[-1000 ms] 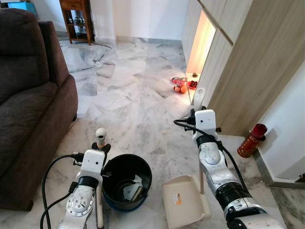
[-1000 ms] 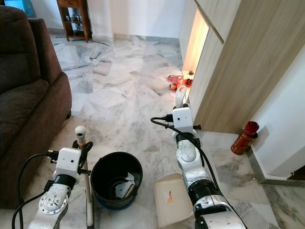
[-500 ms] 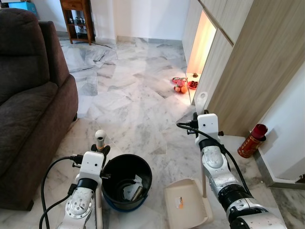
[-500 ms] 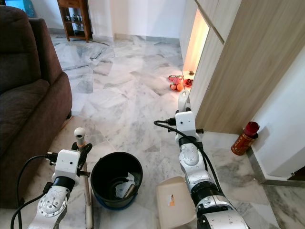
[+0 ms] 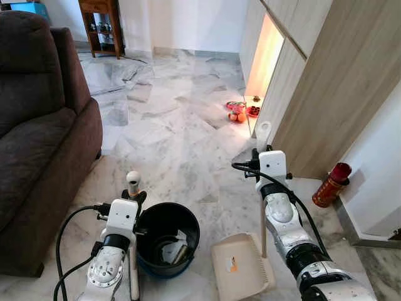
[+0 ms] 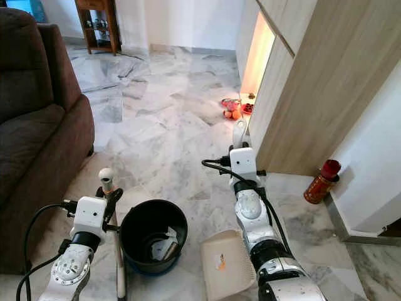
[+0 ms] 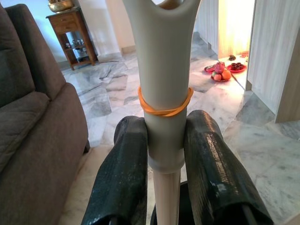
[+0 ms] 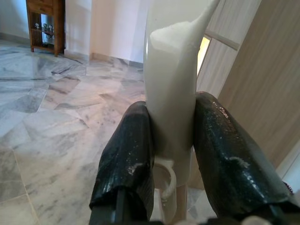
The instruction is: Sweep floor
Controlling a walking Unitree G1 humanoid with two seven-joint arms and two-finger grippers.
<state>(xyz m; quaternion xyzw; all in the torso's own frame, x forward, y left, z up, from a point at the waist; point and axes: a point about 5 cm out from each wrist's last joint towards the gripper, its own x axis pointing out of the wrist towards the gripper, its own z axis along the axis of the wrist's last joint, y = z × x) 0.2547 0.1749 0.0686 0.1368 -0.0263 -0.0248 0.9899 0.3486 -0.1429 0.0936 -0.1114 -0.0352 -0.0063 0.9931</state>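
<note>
Open marble floor is seen ahead, bounded by the brown sofa on the left and the wooden cabinet on the right. The black bucket already holds some rubbish, so the sweeping is judged partly done. The dustpan is tilted just beside the bucket, its handle clamped in the right gripper. The broom handle is clamped in the left gripper.

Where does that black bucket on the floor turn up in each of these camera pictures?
Left eye view: the round black plastic bucket sits bottom centre-left.
Right eye view: bucket bottom centre-left again.
Left wrist view: only a dark sliver behind the fingers; cannot confirm.
Right wrist view: not visible.
Shared landmark: the brown fabric sofa.
</note>
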